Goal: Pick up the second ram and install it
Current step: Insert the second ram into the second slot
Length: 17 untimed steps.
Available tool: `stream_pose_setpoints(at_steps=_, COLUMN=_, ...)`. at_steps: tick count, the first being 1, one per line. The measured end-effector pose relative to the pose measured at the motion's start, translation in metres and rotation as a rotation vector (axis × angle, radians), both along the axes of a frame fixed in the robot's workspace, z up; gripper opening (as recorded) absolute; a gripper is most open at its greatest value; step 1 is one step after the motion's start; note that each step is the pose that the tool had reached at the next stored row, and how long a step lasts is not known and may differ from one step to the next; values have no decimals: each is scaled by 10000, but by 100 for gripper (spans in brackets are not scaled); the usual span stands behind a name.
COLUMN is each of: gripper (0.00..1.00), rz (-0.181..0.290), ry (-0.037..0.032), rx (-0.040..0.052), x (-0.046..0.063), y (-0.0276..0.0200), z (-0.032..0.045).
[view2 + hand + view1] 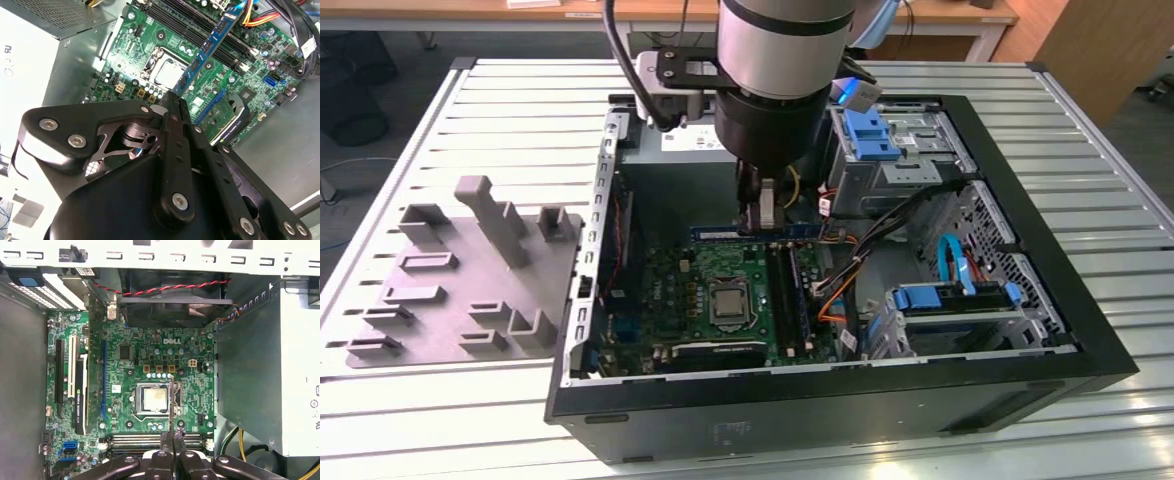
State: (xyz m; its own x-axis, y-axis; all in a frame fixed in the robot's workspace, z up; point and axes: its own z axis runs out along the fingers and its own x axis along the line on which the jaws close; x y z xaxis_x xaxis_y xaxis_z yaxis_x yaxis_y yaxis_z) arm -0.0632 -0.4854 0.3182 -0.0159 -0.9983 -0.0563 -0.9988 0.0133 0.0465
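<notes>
Arm is down inside the open black steel computer case [854, 400], over the green motherboard [720, 275].

Black two-finger gripper [765, 222]: fingers pressed together, pinching the second ram [720, 233]. This is a long, thin, flat circuit-board stick, blue-green along its face. It juts out to both sides of the fingers in the exterior view.

In the second wrist view the second ram [210, 45] runs out from the gripper [173, 97] above the board, clear of it. In the first wrist view I see it edge-on as a thin line [171, 395] ahead of the gripper [172, 437], near the square silver processor socket [152, 400].

Progress, as I judge it:
- The pickup is done, with the stick lifted and in the grip.
- The install is not yet done. The stick hangs above the long black memory slots [140, 439], lies across their direction rather than along it, and is seated in none.
- I cannot tell whether any slot already holds a stick.

The grey plastic tray with upright posts [454, 300] sits outside the case on the exterior view's left, well apart from the gripper.
</notes>
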Motion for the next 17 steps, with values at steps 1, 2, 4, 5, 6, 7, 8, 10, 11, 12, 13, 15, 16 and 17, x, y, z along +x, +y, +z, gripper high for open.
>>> stream_pose_setpoints(at_steps=1, gripper=13, rz=1, ry=-1, rx=0, x=0, y=0, z=0)
stream_pose_setpoints(at_steps=2, gripper=13, rz=0, ry=-2, rx=0, x=0, y=0, z=0)
stream_pose_setpoints(at_steps=4, gripper=13, rz=0, ry=-4, rx=0, x=0, y=0, z=0)
stream_pose_setpoints(at_steps=5, gripper=13, rz=0, ry=-5, rx=0, x=0, y=0, z=0)
stream_pose_setpoints(at_steps=6, gripper=13, rz=0, ry=-6, rx=0, x=0, y=0, z=0)
stream_pose_setpoints(at_steps=7, gripper=13, rz=0, ry=-7, rx=0, x=0, y=0, z=0)
stream_pose_setpoints(at_steps=8, gripper=13, rz=0, ry=-8, rx=0, x=0, y=0, z=0)
stream_pose_setpoints(at_steps=10, gripper=13, rz=-45, ry=-9, rx=0, x=0, y=0, z=0)
stream_pose_setpoints(at_steps=11, gripper=13, rz=-174, ry=-8, rx=-3, x=0, y=0, z=1)
stream_pose_setpoints(at_steps=12, gripper=13, rz=-323, ry=-8, rx=-2, x=0, y=0, z=0)
stream_pose_setpoints(at_steps=13, gripper=13, rz=-487, ry=-8, rx=-1, x=0, y=0, z=-1)
stream_pose_setpoints(at_steps=15, gripper=13, rz=-848, ry=-9, rx=-1, x=0, y=0, z=-3)
stream_pose_setpoints(at_steps=16, gripper=13, rz=-1027, ry=-8, rx=0, x=0, y=0, z=-4)
stream_pose_setpoints(at_steps=17, gripper=13, rz=-1206, ry=-8, rx=-1, x=0, y=0, z=-4)
